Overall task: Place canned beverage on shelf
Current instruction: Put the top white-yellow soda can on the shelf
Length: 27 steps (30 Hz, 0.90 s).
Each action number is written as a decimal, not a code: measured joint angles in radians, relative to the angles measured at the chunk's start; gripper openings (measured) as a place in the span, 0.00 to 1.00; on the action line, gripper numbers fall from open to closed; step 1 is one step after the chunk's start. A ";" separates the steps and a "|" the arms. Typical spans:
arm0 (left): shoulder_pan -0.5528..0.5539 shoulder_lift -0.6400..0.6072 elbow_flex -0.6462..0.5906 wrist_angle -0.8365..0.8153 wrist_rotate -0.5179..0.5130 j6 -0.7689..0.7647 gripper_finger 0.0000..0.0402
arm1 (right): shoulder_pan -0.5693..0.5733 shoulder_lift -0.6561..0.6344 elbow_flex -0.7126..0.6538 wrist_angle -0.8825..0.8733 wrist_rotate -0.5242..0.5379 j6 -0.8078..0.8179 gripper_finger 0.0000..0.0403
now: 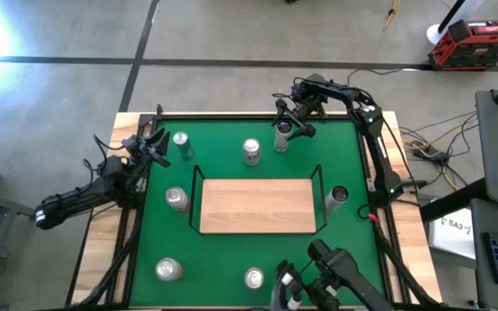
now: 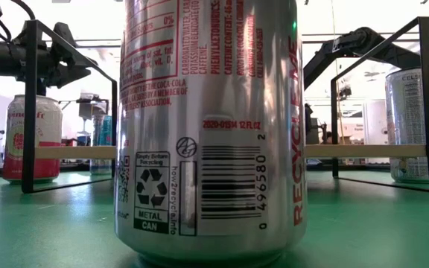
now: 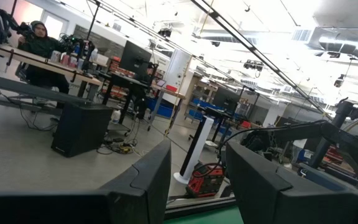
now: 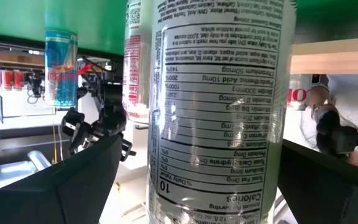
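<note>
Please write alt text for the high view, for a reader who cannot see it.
Seen from above, the right gripper stands open around a can at the far edge of a green table. The wooden shelf in the middle is bare, six other cans stand around it, and the left gripper waits partly open at the left side.

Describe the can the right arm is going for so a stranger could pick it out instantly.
Start at the wooden shelf in the middle of the green table, then look to the far edge, toward the right corner. The can there stands upright between the open fingers of the right end effector. Unlike the other cans on the table, it alone has an end effector around it.
</note>
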 joint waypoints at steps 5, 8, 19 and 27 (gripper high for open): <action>0.000 0.000 0.000 0.000 0.000 0.000 0.34 | 0.000 0.000 0.000 -0.006 0.000 0.000 0.84; 0.000 0.000 0.000 0.000 0.000 0.000 0.34 | 0.000 0.000 0.000 -0.007 0.000 -0.001 0.75; 0.000 0.000 0.000 0.000 0.000 0.000 0.34 | 0.004 -0.002 0.000 -0.017 -0.028 -0.007 0.61; 0.000 0.000 0.000 0.000 0.000 0.000 0.34 | 0.035 -0.082 -0.006 -0.116 -0.047 -0.043 0.61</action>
